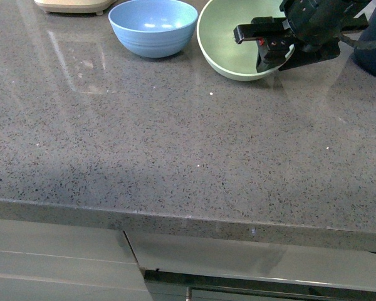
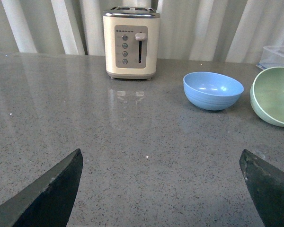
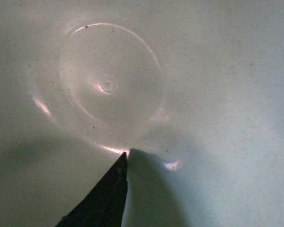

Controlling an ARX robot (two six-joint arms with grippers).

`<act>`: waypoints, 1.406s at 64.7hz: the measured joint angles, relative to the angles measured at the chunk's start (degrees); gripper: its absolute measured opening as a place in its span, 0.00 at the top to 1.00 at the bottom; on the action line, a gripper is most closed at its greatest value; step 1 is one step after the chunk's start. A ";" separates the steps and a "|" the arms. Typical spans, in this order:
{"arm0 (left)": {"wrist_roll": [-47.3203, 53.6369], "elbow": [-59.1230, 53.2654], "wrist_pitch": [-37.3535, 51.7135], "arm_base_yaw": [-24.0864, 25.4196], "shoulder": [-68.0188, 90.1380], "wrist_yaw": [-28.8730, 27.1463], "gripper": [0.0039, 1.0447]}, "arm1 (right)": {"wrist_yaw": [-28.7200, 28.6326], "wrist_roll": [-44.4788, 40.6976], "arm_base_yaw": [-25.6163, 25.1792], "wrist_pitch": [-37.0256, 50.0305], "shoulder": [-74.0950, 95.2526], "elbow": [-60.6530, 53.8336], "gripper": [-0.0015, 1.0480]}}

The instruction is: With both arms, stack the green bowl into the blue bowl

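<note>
Right pincer [image 1: 250, 49] had closed on the rim of the green bowl [image 1: 225, 44]. One finger [image 3: 109, 198] lay against the pale inner wall, and its partner was out of sight in the right wrist view. The green bowl was tipped up, its mouth turned toward the bench's [image 1: 175, 157] left side. It sat near the far edge, right of the middle; whether its base touched the bench I could not tell. Just beside it on the left the blue bowl [image 1: 153, 28] stood upright, a narrow gap between the two. A dark navy pot [image 1: 373, 50] stood at the right edge, past the pincer. A cream toaster [image 2: 131, 45] stood further left along the far edge. The left pincer [image 2: 160, 163] hung above the bench, fingers spread wide, gripping nothing.
</note>
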 joint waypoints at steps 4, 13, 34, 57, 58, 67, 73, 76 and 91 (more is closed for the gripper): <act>0.00 0.00 0.00 0.00 0.00 0.00 0.06 | -0.09 0.35 0.00 0.33 -0.85 -0.61 0.78; 0.00 0.00 0.00 0.00 0.00 0.00 0.06 | -0.15 1.18 0.00 1.44 -3.65 -1.62 0.98; 0.00 0.00 0.00 0.00 0.00 0.00 0.06 | 0.90 1.38 -0.24 0.20 -4.24 -1.31 0.98; 0.00 0.00 0.00 0.00 0.00 0.00 0.06 | 0.55 -0.20 -0.81 -7.30 0.61 13.70 0.98; 0.02 0.00 0.00 0.00 0.00 0.00 0.06 | 0.24 -0.35 -0.74 -8.11 1.14 15.39 0.98; 0.00 0.00 0.00 0.00 0.00 -0.02 0.06 | -1.36 -2.21 0.26 -13.90 5.46 27.52 0.98; 0.00 0.00 0.00 0.00 0.00 0.00 0.06 | -1.75 -3.08 1.16 -17.35 8.41 34.67 0.98; 0.02 0.00 0.00 0.00 0.00 0.00 0.06 | -1.92 -3.63 1.92 -19.82 10.58 39.74 0.98; 0.00 0.00 0.00 0.00 0.00 0.00 0.06 | -2.86 -4.70 5.64 -26.56 16.63 54.53 0.98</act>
